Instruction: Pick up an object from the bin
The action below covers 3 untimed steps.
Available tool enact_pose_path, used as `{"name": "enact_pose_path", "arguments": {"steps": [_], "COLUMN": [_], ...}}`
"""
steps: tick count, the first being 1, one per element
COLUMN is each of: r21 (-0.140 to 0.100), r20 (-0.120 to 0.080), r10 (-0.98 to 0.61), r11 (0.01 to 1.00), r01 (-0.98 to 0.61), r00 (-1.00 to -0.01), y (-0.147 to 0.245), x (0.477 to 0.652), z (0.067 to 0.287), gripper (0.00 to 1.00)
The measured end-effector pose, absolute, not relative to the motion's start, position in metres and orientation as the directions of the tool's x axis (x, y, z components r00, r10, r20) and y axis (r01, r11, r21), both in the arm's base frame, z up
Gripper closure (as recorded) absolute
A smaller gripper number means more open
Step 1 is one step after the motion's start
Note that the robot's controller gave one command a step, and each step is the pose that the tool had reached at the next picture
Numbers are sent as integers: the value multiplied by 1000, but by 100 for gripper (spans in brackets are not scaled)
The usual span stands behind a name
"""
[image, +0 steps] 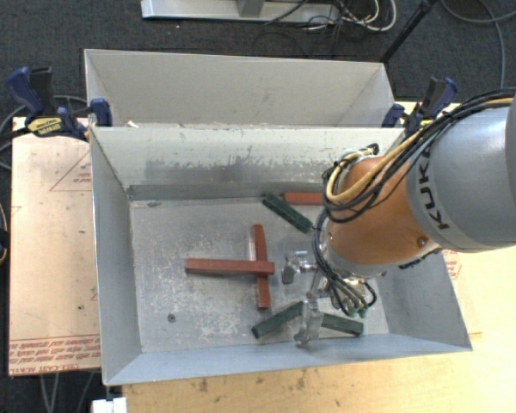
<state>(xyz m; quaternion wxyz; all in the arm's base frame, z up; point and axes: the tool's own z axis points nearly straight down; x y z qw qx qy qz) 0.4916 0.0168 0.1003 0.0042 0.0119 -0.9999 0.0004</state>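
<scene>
Hanging low over the floor of the bin (pixel 112 256), close to its lower wall, the fingers (pixel 306 332) point straight down at the lower middle-right of the frame. Whether they are released or clenched cannot be told from this angle. They stand where two dark green sticks nearly meet. The left green stick (pixel 277 321) slants off toward the lower left, and the right green stick (pixel 342 325) lies almost level toward the right, partly under the arm's cables. Both sticks end just beside the fingers, and it cannot be made out whether either end sits between them. Above, the orange cover (pixel 378 222) of the wrist and the grey arm (pixel 473 179) reach in from the right. Further up, at the centre, the long red-brown stick (pixel 228 268) lies level and crosses the upright red-brown stick (pixel 258 241), the two touching. Toward the far wall, upper right of centre, a third green stick (pixel 288 214) lies tilted, with a short red-brown stick (pixel 304 198) just beside its upper end.
</scene>
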Motion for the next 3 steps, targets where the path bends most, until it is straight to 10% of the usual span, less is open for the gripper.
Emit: {"name": "enact_pose_path", "arguments": {"steps": [1,2,3], "r21": [2,2,1], "r20": [-13,-6,-11], "r10": [-38,-36,-39], "r11": [999,999,999], "r01": [-38,-36,-39], "r00": [-999,-999,-999], "y": [32,32,57], "x": [485,484,489], "z": [71,71,280], "gripper": [0,100,100]}}
